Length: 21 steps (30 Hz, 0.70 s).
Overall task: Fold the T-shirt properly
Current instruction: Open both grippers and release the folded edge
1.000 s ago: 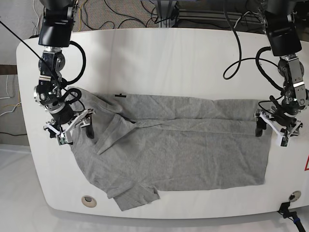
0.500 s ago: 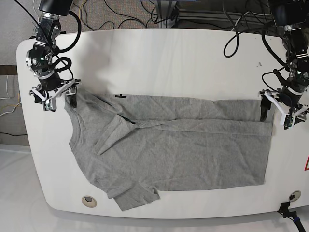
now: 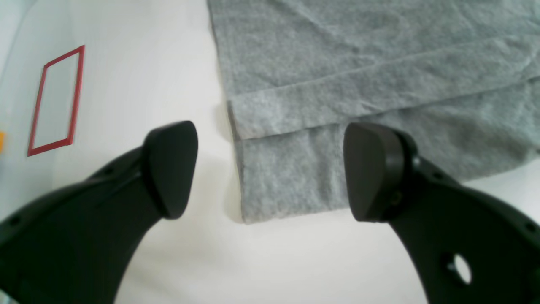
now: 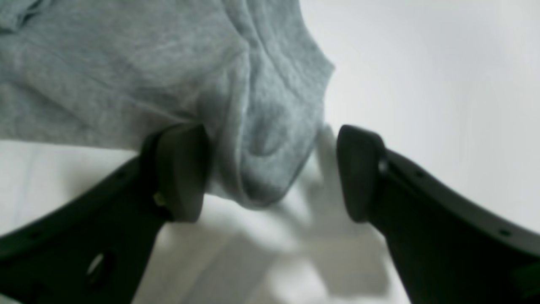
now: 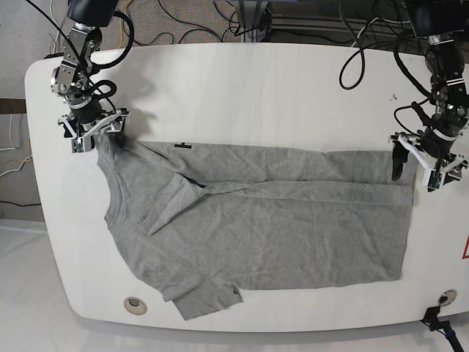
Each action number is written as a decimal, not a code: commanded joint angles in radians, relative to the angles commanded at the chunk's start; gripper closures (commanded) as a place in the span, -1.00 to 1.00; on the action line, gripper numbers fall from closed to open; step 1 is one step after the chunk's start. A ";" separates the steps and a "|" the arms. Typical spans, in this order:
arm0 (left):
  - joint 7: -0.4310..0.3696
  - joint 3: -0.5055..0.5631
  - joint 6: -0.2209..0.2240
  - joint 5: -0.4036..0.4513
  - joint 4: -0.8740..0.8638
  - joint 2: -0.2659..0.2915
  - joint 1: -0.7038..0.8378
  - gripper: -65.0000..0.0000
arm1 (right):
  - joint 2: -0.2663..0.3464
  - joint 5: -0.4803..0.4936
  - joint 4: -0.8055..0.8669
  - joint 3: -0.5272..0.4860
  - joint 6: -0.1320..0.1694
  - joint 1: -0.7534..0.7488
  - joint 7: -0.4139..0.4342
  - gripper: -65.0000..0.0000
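Note:
The grey T-shirt (image 5: 271, 227) lies flat on the white table (image 5: 256, 88), its far long edge folded over, one sleeve (image 5: 209, 297) pointing to the near edge. My right gripper (image 5: 94, 132) is open at the shirt's far left corner. In the right wrist view, that bunched corner (image 4: 270, 139) sits between the spread fingers of the right gripper (image 4: 270, 173). My left gripper (image 5: 416, 173) is open at the far right hem. The left wrist view shows the folded hem corner (image 3: 287, 169) between the wide fingers of the left gripper (image 3: 270, 171).
A red rectangle outline (image 3: 55, 101) is marked on the table right of the hem. A small black mark (image 5: 183, 145) lies by the shirt's far edge. Round holes (image 5: 134, 304) (image 5: 445, 297) sit near the front corners. Cables (image 5: 220, 22) hang behind the table.
Both arms moved toward the table's far side. The right gripper left the collar area for the shirt's far left corner. The left gripper shifted up to the folded hem corner.

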 joint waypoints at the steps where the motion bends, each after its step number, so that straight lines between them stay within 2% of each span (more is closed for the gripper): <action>1: 0.000 0.000 0.000 0.000 -0.002 0.000 0.000 -0.56 | 0.000 0.000 -0.002 0.000 0.000 0.000 0.000 -0.41; 2: 0.000 0.000 0.000 0.000 -0.003 0.000 0.003 -0.56 | 0.000 0.000 -0.002 0.000 0.000 -0.002 0.000 -0.41; 4: 0.000 0.000 0.000 0.000 -0.003 0.000 0.008 -0.56 | 0.000 0.000 -0.002 0.000 0.000 -0.002 0.000 -0.25; 7: 0.000 0.000 0.000 0.000 -0.003 0.000 0.014 -0.56 | 0.000 0.000 -0.002 0.000 0.000 -0.002 0.000 0.35; 11: 0.000 0.000 0.000 0.000 -0.006 0.000 0.015 -0.56 | 0.002 0.000 -0.002 0.000 0.000 -0.002 0.000 1.00; 17: 0.005 -0.011 0.000 0.000 -0.012 0.000 0.028 -0.56 | 0.003 0.000 -0.002 0.000 0.000 -0.002 0.000 1.00; 21: 0.006 -0.046 0.000 -0.003 -0.100 0.000 0.025 -0.56 | 0.003 0.000 -0.002 0.000 0.000 -0.002 0.000 1.00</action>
